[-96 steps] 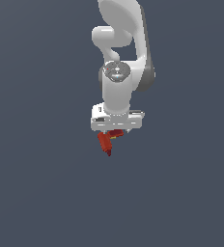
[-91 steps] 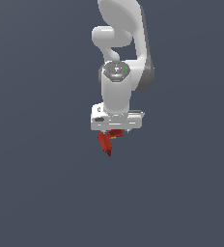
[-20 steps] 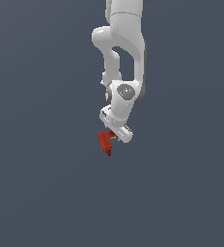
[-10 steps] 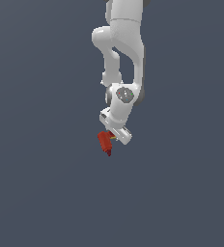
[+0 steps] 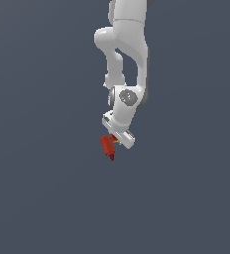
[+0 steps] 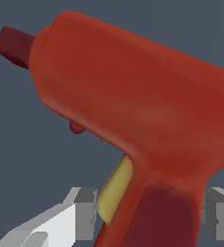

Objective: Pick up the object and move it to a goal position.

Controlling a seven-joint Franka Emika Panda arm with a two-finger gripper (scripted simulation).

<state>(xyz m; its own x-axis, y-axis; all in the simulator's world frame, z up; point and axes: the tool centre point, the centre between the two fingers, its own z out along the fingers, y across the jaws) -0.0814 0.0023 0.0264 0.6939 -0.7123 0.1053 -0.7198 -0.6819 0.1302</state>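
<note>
The object (image 5: 107,146) is a small red drill-like item with a dark red tip pointing down, resting on the ground below the white arm in the exterior view. My gripper (image 5: 115,141) is shut on its handle. In the wrist view the object (image 6: 133,106) fills most of the picture, its dark red tip (image 6: 13,46) pointing away and a yellow trigger mark (image 6: 115,190) on the handle. The handle sits between my two white fingers (image 6: 82,212), one on each side. The goal position is not marked in either view.
The white arm (image 5: 124,64) reaches down from above. Behind it is only a plain dark grey-blue background.
The wrist has turned and the arm has folded since the oldest frames, so the hand now sits diagonally, still facing down. The object still lies at the same spot.
</note>
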